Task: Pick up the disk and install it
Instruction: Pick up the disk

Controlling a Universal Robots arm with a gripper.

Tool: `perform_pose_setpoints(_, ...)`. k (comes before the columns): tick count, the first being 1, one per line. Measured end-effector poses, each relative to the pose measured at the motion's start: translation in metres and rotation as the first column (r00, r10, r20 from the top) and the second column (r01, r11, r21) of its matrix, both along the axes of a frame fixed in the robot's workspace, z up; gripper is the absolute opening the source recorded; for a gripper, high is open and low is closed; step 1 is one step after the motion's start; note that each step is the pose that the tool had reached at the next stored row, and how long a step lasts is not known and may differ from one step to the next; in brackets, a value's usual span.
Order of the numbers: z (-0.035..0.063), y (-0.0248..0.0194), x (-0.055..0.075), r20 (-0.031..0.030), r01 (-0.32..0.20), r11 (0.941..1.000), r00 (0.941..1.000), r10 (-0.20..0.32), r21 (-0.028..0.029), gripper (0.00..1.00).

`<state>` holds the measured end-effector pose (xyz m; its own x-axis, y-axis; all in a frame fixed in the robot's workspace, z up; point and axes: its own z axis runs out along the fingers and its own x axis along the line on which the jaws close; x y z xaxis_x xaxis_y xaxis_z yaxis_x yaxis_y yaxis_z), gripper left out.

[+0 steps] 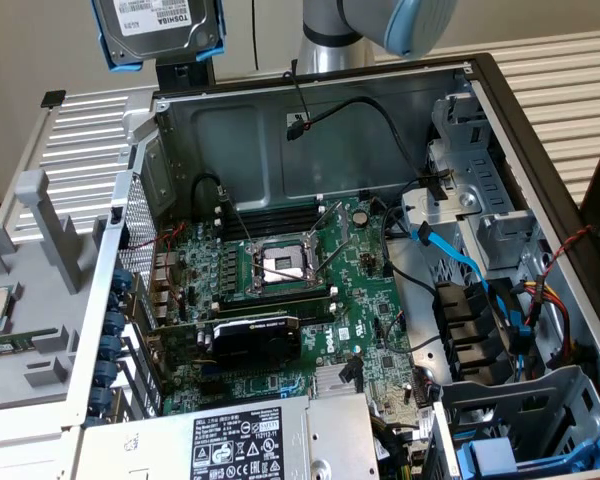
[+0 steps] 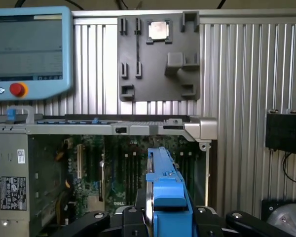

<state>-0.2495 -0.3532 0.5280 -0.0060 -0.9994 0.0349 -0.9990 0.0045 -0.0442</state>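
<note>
The disk, a silver-grey drive with a white printed label in a bright blue carrier frame, hangs in the air above the far-left corner of the open computer case in the exterior view. My gripper is shut on it, and its dark body shows just under the drive. In the wrist view the disk appears edge-on as a blue strip clamped between my gripper and its black fingers. Behind it lies the case interior.
The motherboard with its open processor socket fills the case floor. Drive bays with blue and black cables line the exterior view's right, and another blue carrier sits at lower right. A grey fixture holds a processor chip. A teach pendant is nearby.
</note>
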Motion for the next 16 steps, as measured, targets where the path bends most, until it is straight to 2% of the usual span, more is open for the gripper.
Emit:
perform_pose_setpoints(11, 0.0000, -0.0308, 0.023, -0.0003, 0.000, 1.0000, 1.0000, 0.000, 0.0056, 0.37)
perform_pose_setpoints(16, 0.0000, -0.0408, 0.038, -0.0008, 0.000, 1.0000, 1.0000, 0.000, 0.0080, 0.37)
